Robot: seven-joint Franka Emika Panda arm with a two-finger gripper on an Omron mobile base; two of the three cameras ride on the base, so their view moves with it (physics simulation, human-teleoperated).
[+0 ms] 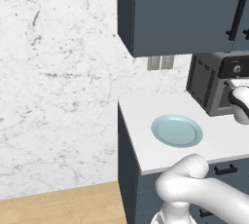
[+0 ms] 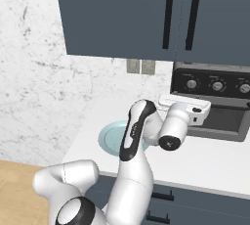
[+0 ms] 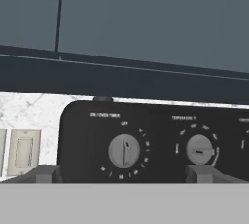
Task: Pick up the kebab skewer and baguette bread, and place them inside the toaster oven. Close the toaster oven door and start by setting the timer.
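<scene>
A: Where is the timer?

B: I see the timer (image 3: 124, 151), a round knob with its marker near vertical, at the left of the toaster oven (image 2: 212, 102) control strip, under the "OFF" mark. A second knob (image 3: 200, 150) sits to its right.

A: Claw state?

B: The gripper (image 3: 124, 175) is spread wide, holding nothing; its fingertips (image 3: 44, 175) straddle the timer from below in the hand view.

A: Surroundings?

B: The oven stands on the white counter (image 1: 146, 121) under dark blue cabinets (image 2: 122, 13). A pale blue plate (image 1: 177, 130) lies to its left. A wall switch (image 3: 23, 152) shows beside the oven.
</scene>
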